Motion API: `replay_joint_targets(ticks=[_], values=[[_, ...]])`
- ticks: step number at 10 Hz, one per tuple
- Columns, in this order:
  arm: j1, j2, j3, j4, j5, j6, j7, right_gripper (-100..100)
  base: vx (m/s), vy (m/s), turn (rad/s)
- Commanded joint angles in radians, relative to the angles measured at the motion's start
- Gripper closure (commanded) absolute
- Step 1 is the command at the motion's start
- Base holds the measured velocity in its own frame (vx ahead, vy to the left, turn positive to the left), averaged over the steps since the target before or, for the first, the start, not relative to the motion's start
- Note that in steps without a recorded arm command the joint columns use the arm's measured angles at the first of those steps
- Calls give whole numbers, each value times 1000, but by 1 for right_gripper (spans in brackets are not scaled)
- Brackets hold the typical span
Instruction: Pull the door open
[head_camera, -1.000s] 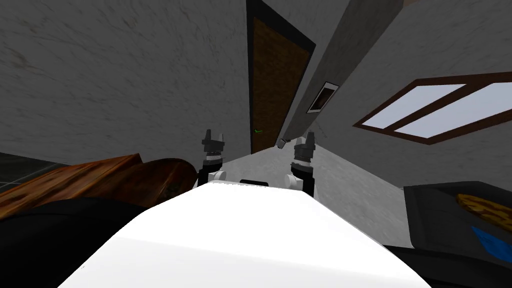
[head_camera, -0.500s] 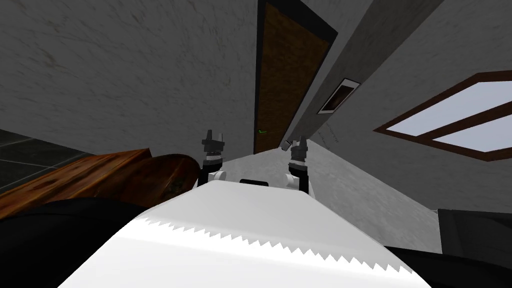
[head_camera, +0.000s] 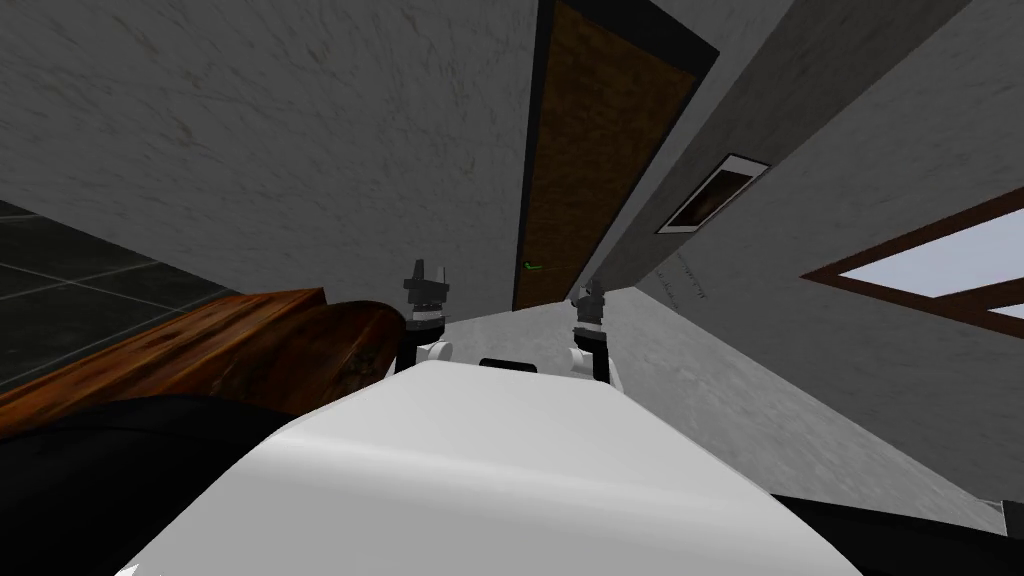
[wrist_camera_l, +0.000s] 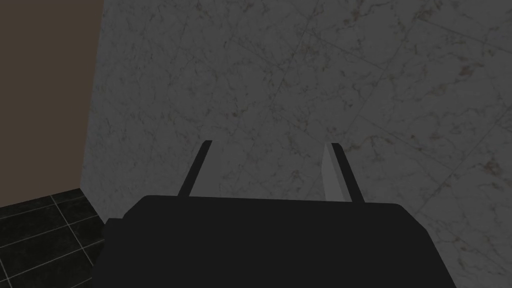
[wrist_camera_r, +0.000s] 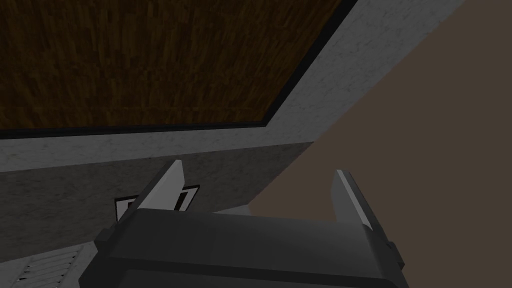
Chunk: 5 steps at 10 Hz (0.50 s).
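A brown wooden door (head_camera: 590, 150) in a black frame stands ahead in the far wall, and it looks shut. A small green handle (head_camera: 533, 266) sits low on its left side. My right gripper (head_camera: 589, 293) is raised just right of the door's foot, well short of the handle. In the right wrist view the same gripper (wrist_camera_r: 257, 192) is open, with the door panel (wrist_camera_r: 150, 60) beyond its fingers. My left gripper (head_camera: 425, 276) is held up on the left, open (wrist_camera_l: 270, 170) and facing a grey marbled wall.
A brown wooden table (head_camera: 200, 345) lies close on my left by a dark tiled wall (head_camera: 60, 280). A grey wall with a framed picture (head_camera: 712, 194) and a window (head_camera: 930, 265) runs along my right, forming a narrow passage toward the door.
The whole head view has swung: the door has slid right and nearer, the window and dark furniture moved off to the right. My right gripper has drawn slightly inward; the left is unchanged.
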Motion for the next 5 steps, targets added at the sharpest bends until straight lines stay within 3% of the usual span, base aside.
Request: replay_joint_targets(ticks=[1, 2, 4, 5], values=[[-15, -13, -10, 50, -10, -14, -12, -100, 66, -31, 202], [-15, -13, -10, 56, -10, -14, -12, -100, 42, -27, 64], [-36, -28, -23, 126, -22, -35, -24, -100, 50, -19, 173], [-36, -28, -23, 133, -22, -35, -24, -100, 54, -22, 61]])
